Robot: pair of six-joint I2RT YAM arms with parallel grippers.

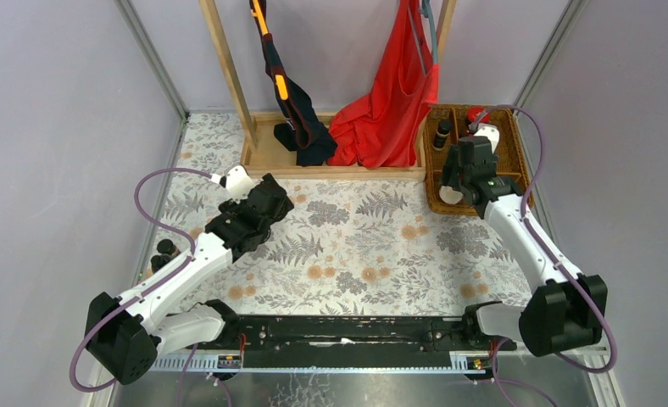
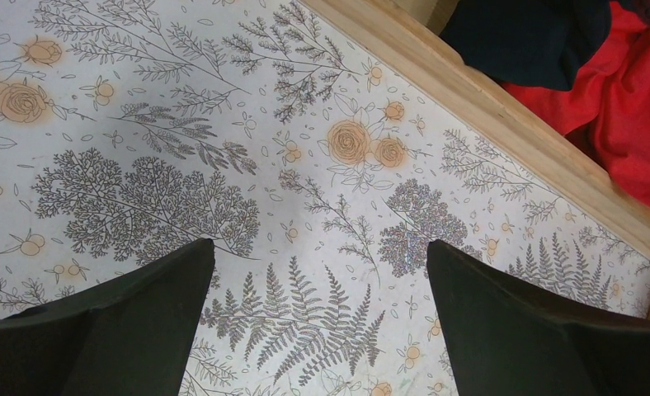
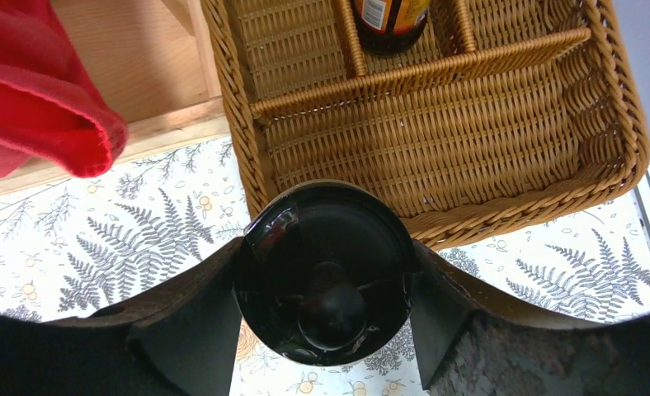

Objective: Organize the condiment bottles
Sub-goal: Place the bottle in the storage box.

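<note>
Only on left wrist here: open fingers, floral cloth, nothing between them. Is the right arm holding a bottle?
Observer: Yes. The right gripper is shut on a black-capped bottle, just at the near rim of the wicker basket.
Operator: Anything in the basket already?
Observer: A dark labelled bottle stands in a far compartment. The top view also shows a red lid at the basket's far end. The near compartment is bare.
Operator: Any bottles on my side?
Observer: Two black caps show at the left edge of the table, beside the left arm, nearer the bases than the left gripper.
</note>
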